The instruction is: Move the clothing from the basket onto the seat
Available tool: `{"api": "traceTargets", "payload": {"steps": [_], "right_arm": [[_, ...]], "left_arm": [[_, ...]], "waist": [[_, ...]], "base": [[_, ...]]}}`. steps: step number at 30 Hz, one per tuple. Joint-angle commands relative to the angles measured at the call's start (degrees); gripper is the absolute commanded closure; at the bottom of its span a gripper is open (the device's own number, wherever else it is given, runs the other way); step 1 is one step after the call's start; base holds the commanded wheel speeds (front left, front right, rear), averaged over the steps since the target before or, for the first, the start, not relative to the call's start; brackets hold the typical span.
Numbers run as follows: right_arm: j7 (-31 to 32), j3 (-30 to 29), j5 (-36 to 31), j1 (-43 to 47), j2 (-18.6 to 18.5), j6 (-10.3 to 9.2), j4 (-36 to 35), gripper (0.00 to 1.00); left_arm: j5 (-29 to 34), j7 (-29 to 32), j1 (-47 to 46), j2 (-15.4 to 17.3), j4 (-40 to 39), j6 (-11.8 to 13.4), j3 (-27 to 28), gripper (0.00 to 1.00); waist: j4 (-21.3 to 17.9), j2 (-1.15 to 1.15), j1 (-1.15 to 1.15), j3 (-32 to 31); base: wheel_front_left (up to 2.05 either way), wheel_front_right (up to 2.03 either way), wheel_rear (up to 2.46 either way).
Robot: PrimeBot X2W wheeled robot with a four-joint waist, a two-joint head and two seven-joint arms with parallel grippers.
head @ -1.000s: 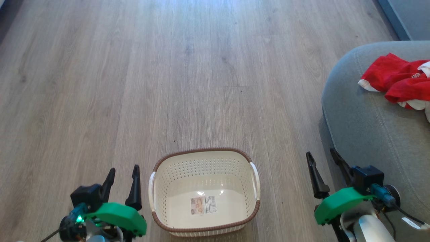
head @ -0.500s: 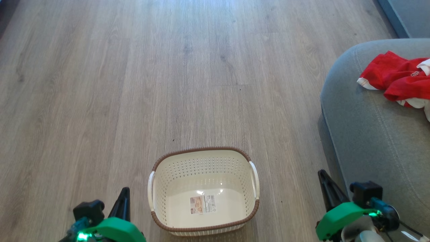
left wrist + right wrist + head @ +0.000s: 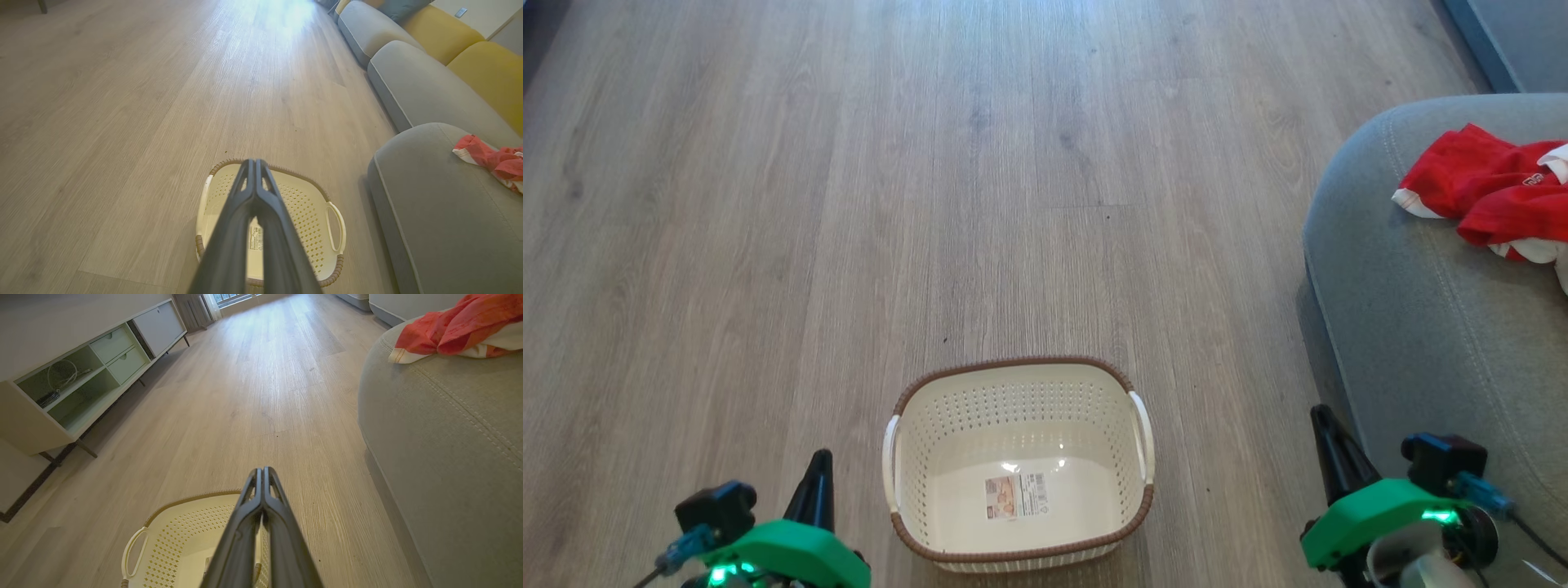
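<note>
The cream perforated basket [image 3: 1019, 465] with a brown rim stands on the wood floor, nothing but a label sticker on its bottom. Red and white clothing [image 3: 1490, 196] lies crumpled on the grey seat [image 3: 1421, 327] at the right. My left gripper [image 3: 818, 469] hangs shut just left of the basket, holding nothing. My right gripper [image 3: 1319, 425] is shut too, between the basket and the seat's rounded edge. The left wrist view has the basket [image 3: 302, 212] under the shut fingers [image 3: 255, 192] and the clothing [image 3: 490, 161] on the seat [image 3: 441, 212]. The right wrist view has the clothing [image 3: 453, 326] atop the seat [image 3: 449, 437].
Wood floor [image 3: 931, 204] stretches ahead and to the left. A low white media cabinet [image 3: 81, 375] on dark legs stands along the left wall. More grey and yellow sofa cushions [image 3: 429, 81] line up beyond the seat.
Both grippers have gone from open to shut and dropped lower in the head view. The basket and clothing stay where they were.
</note>
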Motion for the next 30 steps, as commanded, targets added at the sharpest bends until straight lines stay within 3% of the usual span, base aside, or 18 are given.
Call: {"api": "traceTargets", "payload": {"steps": [1,30], "right_arm": [[0.4,-0.4,2.1,-2.4,0.1,0.0,-2.2,1.0],[5.0,-2.6,20.7,-2.8,0.3,-0.01,-4.8,1.0]], "left_arm": [[-1.8,0.4,-2.6,0.0,-2.2,-0.5,1.2,1.0],[-18.2,5.0,-3.7,0.0,-4.1,-1.9,3.9,1.0]], "waist": [[0.0,0.0,0.0,0.0],[0.2,0.0,0.0,0.1]], "base": [[0.0,0.0,0.0],[0.0,0.0,0.0]]}}
